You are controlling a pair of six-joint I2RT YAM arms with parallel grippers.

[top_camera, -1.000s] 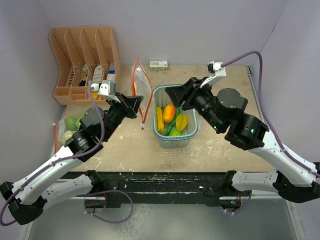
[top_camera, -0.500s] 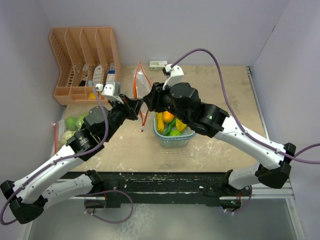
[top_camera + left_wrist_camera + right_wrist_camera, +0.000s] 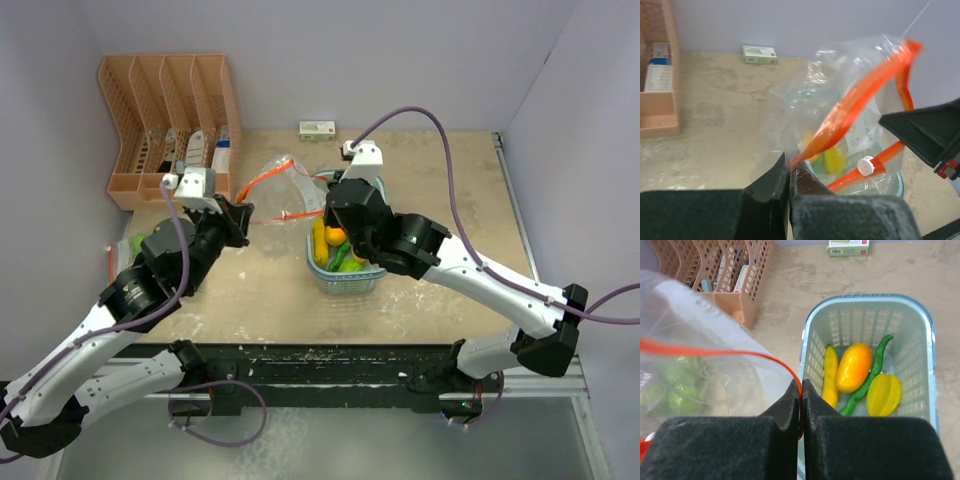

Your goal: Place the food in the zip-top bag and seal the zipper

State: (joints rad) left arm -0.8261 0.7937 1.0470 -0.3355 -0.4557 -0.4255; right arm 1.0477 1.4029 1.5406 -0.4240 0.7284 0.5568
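A clear zip-top bag (image 3: 285,190) with an orange zipper hangs stretched between my two grippers, above the table. My left gripper (image 3: 242,214) (image 3: 788,167) is shut on one end of the zipper edge. At the other end, my right gripper (image 3: 326,208) (image 3: 801,390) is shut on the orange strip. A white slider (image 3: 866,165) sits on the zipper. The food lies in a pale-blue basket (image 3: 378,272) (image 3: 865,300): an orange fruit (image 3: 854,366), yellow fruits (image 3: 884,394) and a green chili (image 3: 875,365). Green cabbages (image 3: 145,243) lie at the left, partly behind my left arm.
A peach-coloured organiser rack (image 3: 170,110) stands at the back left. A small white-and-green box (image 3: 317,130) (image 3: 759,54) lies by the back wall. The basket stands just right of the bag, under my right arm.
My right arm swung left from above the basket to the bag and shut on its zipper edge. The bag went from hanging upright to being pulled out sideways between both grippers.
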